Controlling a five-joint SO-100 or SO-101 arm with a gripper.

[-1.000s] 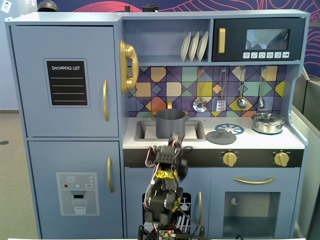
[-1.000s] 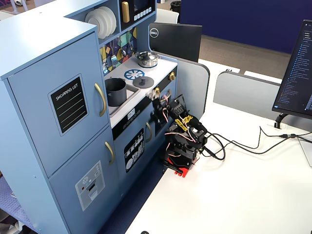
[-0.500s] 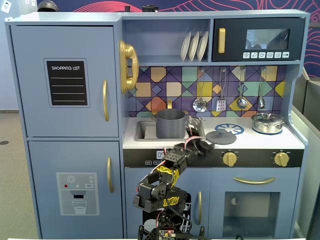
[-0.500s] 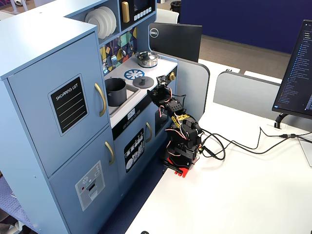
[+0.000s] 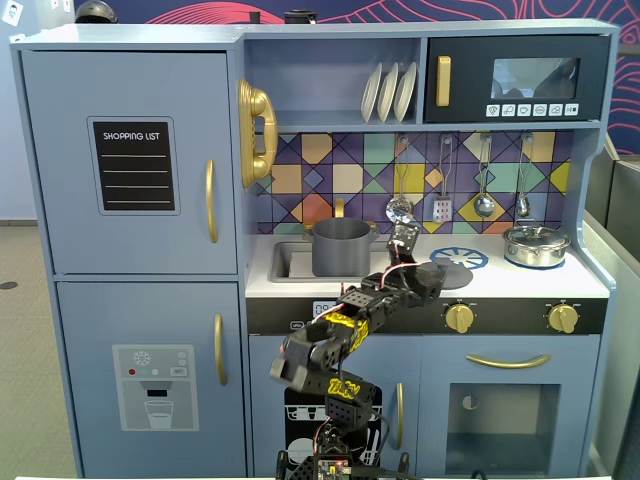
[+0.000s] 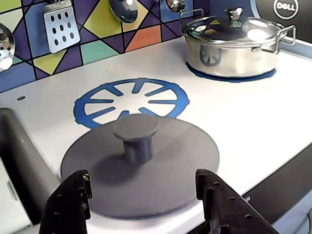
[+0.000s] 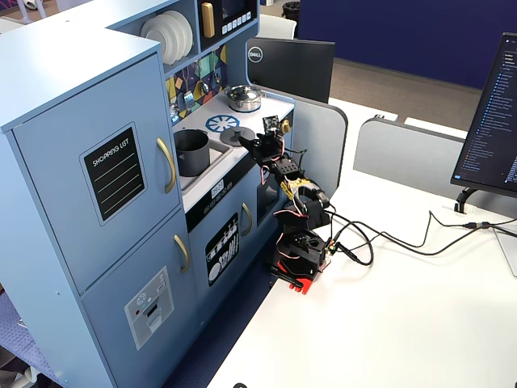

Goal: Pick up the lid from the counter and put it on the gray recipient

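Observation:
The dark-gray lid [image 6: 170, 165] lies flat on the white counter [image 6: 253, 122], knob up, just in front of the blue burner print [image 6: 131, 100]. It also shows in both fixed views [image 5: 452, 277] [image 7: 234, 136]. My gripper [image 6: 142, 178] is open and empty. Its jaws stand wide apart over the lid's near edge, short of the knob. In a fixed view the gripper [image 5: 420, 280] reaches over the counter's front edge. The tall gray pot [image 5: 342, 247] stands uncovered in the sink, left of the lid, and shows in a fixed view [image 7: 191, 152].
A shiny silver pot [image 6: 231, 46] with its own lid sits on the far right burner [image 5: 536, 245]. Utensils hang on the tiled back wall [image 5: 440, 165]. The sink's dark edge [image 6: 14, 156] lies just left of the lid.

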